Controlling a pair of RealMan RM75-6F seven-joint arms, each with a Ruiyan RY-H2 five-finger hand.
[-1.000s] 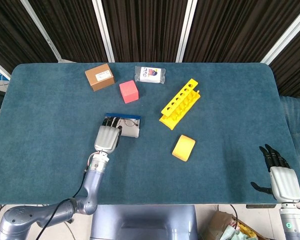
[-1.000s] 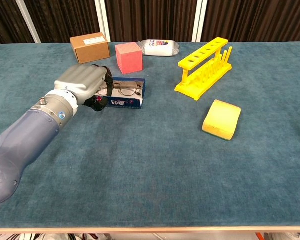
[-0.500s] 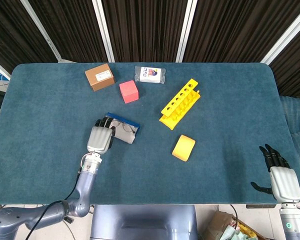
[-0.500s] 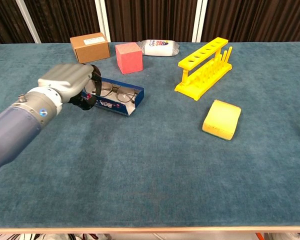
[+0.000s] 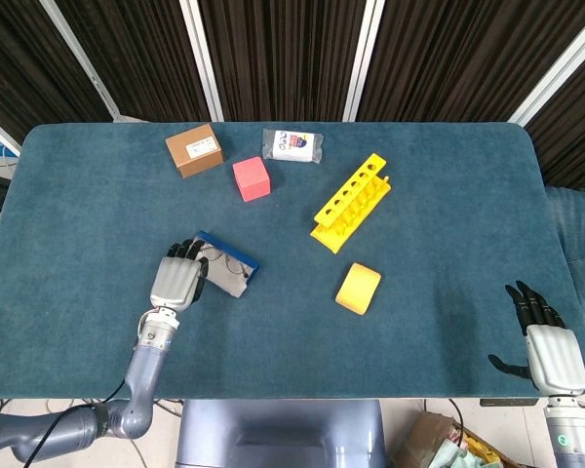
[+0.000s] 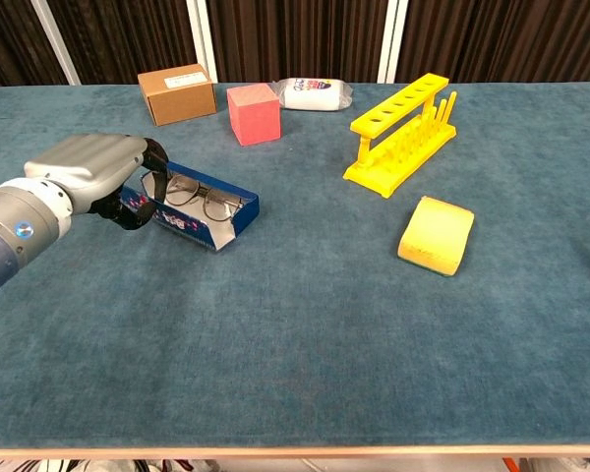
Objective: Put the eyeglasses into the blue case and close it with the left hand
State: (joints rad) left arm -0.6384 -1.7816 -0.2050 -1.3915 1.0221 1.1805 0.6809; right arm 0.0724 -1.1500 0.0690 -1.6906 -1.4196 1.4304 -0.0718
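Blue case [image 6: 199,210] is already holding the eyeglasses [image 6: 192,201]; we are gripping its end with our left hand [image 6: 90,173], lid unclosed.

The left hand [image 6: 88,172] covers the near end of the blue case [image 6: 202,211], its fingers and thumb pinching it there, and its arm runs off the chest view's left edge. The right hand [image 5: 546,346] shows only in the head view, wrist cut by the bottom edge.
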